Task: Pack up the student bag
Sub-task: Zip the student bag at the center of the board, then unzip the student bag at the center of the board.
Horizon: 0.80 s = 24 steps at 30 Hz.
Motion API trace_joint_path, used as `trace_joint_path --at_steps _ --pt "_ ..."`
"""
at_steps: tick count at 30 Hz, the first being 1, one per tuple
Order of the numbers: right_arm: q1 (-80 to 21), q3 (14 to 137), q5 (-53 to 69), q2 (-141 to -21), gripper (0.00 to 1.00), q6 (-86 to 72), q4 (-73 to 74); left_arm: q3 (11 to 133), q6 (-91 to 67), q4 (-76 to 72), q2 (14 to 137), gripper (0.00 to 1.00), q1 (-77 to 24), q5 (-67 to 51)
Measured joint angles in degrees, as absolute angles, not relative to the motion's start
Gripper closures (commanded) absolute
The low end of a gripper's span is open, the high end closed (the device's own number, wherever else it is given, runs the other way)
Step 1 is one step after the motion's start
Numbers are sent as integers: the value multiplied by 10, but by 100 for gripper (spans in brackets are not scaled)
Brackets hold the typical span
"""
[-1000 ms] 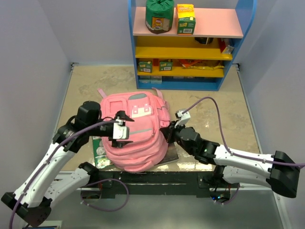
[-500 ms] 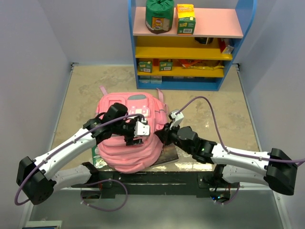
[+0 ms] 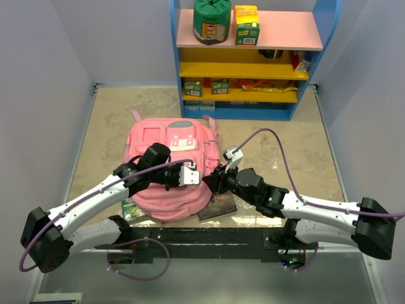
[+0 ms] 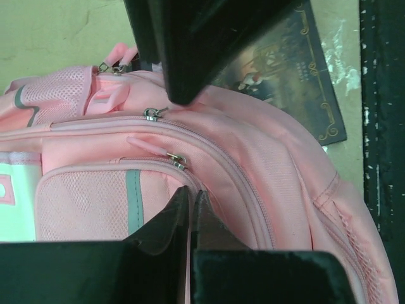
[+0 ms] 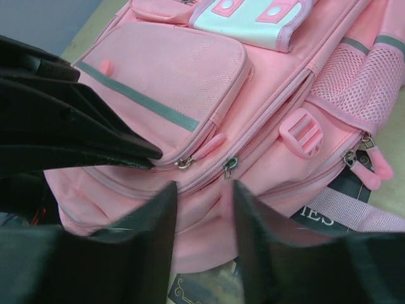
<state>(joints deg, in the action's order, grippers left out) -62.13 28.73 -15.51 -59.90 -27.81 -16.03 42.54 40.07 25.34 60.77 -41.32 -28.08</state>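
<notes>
At the 3 o'clock side of the pink backpack [image 3: 158,145], lying front-up between the arms with its long axis 12 to 6, the open right claw [image 5: 202,193] and closed left claw [image 4: 190,202] both face the zip pulls [image 5: 185,163], the right seemingly better placed.

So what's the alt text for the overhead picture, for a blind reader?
A pink bag lies on a table; a robot reaches in from the near edge, left gripper on the bag's front, right gripper at its right side. A dark book pokes out beneath; a colourful shelf stands behind.
</notes>
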Motion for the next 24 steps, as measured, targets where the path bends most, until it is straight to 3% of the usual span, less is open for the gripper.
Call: trace_joint_path --at_steps 2,3,4,9,16,24 --pt "-623 287 -161 -597 26 -278 -158 423 401 248 605 100 -413 -264" --pt "-623 287 -169 -594 4 -275 -153 423 400 247 603 100 -413 -256" --pt "-624 287 -175 -590 1 -274 -148 423 400 246 598 100 -413 -250" --pt "-612 287 -233 -564 1 -267 -129 451 400 267 576 100 -412 -229" --pt "-521 267 -261 -565 2 -255 -124 511 398 314 557 100 -399 -210" --pt "-514 283 -238 -644 21 -235 -109 514 399 345 525 100 -387 -208"
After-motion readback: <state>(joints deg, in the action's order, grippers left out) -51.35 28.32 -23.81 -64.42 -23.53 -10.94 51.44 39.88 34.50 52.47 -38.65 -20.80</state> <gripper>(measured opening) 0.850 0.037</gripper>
